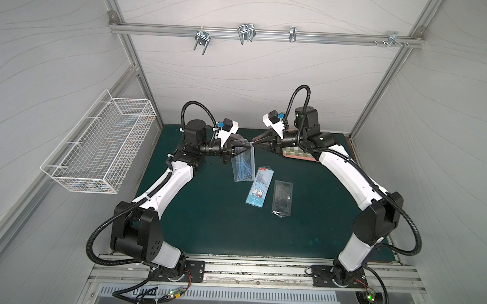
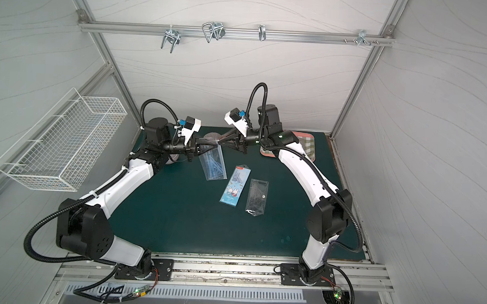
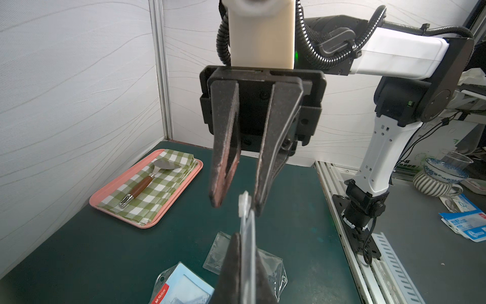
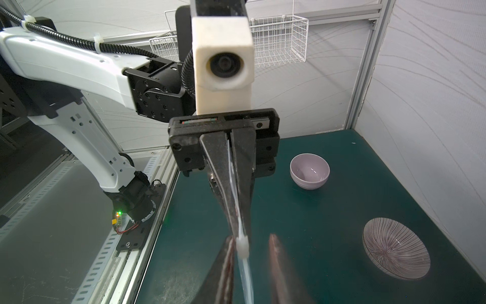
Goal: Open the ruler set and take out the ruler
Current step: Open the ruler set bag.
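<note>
1. Work surface. The dark green table mat (image 1: 204,219) carries two spare packs: a blue printed card pack (image 1: 259,186) and a flat clear plastic pack (image 1: 282,199). Both lie flat, well apart from the grippers, and I leave them alone.

2. Task object. The clear plastic ruler-set pouch (image 1: 242,165) hangs above the back middle of the mat, held by its top edge in the left gripper (image 1: 248,147). Its long axis runs down from that grip toward the mat. I cannot tell whether the lower end touches. Pale blue translucent rulers show through the film, stacked along its length. The pouch looks thin and limp, so I judge that it will swing if pulled sideways.

3. Grippers. The left gripper is pressed together on the pouch's top edge. The right gripper (image 1: 254,144) faces it tip to tip, jaws spread with a clear gap, gripping nothing.

4. Deciding relation. A small white plastic snap (image 3: 244,204) projects from the pinched edge beyond the left fingertips, straight toward the right gripper. In the right wrist view the snap (image 4: 243,247) sits between the right fingers (image 4: 226,263), close against one of them. The right arm is the free one and is already in place. I judge that the next move is to pinch the snap and pull it away from the left grip, along the top edge.
</note>
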Robot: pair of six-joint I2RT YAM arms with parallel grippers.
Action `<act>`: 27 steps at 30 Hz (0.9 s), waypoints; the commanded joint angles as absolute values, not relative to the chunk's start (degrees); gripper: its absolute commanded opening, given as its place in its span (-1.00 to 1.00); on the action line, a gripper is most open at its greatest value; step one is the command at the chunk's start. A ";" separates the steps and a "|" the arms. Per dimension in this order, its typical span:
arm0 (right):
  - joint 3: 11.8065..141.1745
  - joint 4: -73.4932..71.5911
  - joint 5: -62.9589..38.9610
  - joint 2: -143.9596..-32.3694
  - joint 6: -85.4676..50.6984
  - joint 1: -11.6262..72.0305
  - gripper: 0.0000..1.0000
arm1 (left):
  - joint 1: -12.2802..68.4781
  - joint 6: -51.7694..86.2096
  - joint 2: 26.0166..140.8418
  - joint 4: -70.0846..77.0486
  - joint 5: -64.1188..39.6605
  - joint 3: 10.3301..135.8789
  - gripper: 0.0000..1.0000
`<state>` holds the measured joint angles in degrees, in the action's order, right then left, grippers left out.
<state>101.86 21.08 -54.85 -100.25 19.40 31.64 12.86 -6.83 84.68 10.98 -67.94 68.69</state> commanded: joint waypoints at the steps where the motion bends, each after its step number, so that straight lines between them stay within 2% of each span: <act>1: 103.31 20.58 -56.82 -101.07 19.69 32.26 -0.57 | 12.83 -7.51 84.56 14.22 -68.38 69.91 -1.00; 15: 103.36 21.89 -57.22 -101.23 20.21 32.40 -0.74 | 12.83 -4.23 83.63 20.90 -65.85 68.12 -1.00; 21: 103.37 21.71 -57.32 -101.32 19.87 32.37 -0.91 | 12.83 -4.03 83.49 21.44 -65.68 67.72 -1.00; 27: 103.27 21.78 -57.39 -101.41 19.78 32.38 -0.96 | 12.83 -3.39 83.07 22.72 -65.65 67.41 -1.00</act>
<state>102.13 21.08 -55.57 -100.47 19.29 31.92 12.86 -3.95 84.68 18.09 -66.17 67.24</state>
